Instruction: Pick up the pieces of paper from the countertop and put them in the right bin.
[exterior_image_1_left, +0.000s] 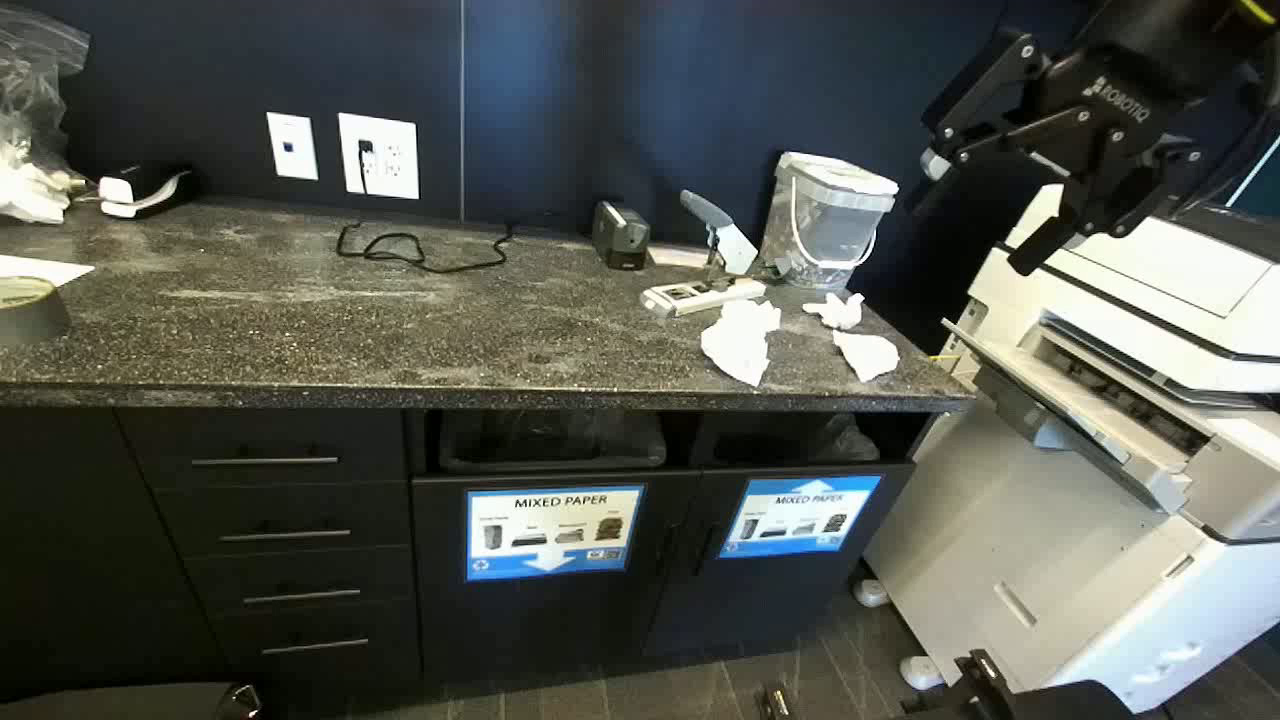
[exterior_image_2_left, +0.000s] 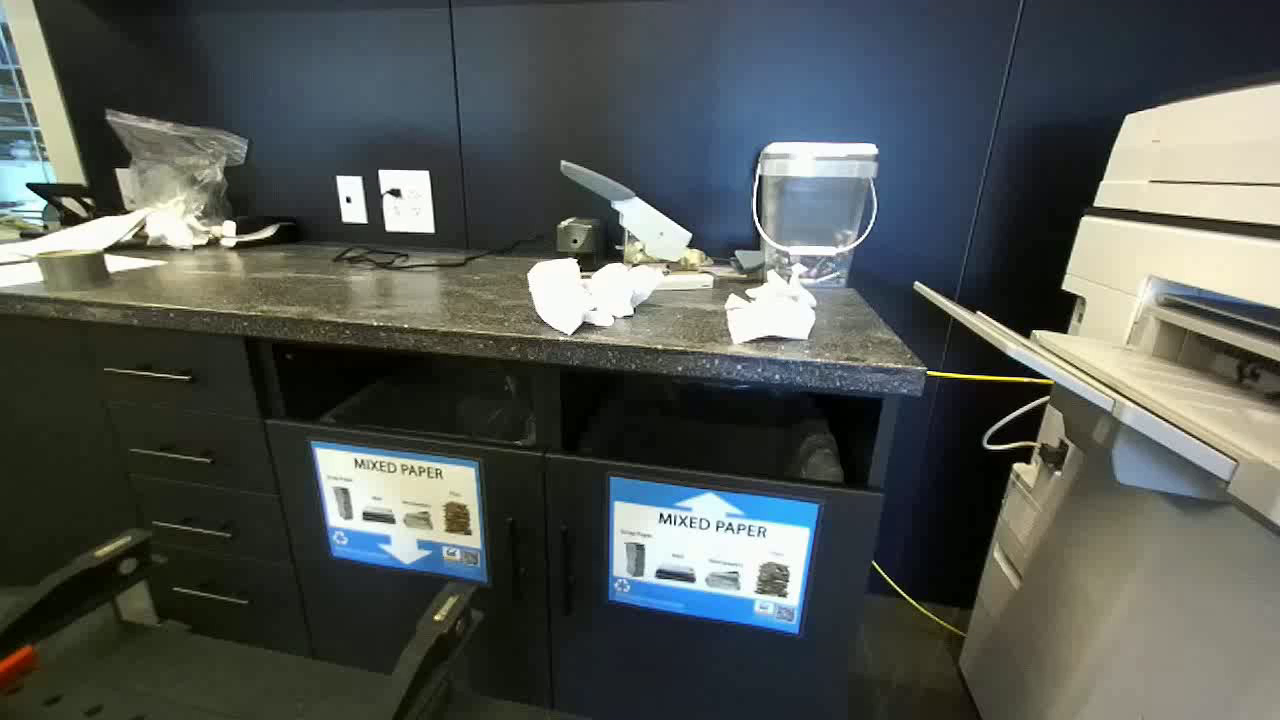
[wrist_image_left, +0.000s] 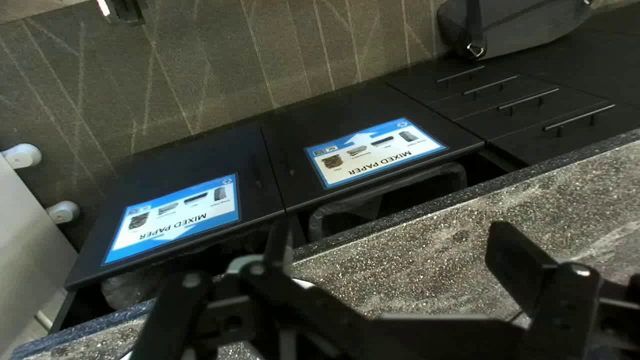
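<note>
Several crumpled white papers lie on the dark speckled countertop near its right end. A larger paper is by the stapler, and smaller papers lie to its right. They also show as white clumps in an exterior view. The right bin sits under the counter behind a MIXED PAPER door; its opening also shows in an exterior view. My gripper is open and empty, high above the right end. In the wrist view the gripper hides most of the papers.
A stapler, a pencil sharpener and a clear bucket stand along the back. A white printer stands right of the counter. A left bin is beside the right one. A tape roll and plastic bag are at left.
</note>
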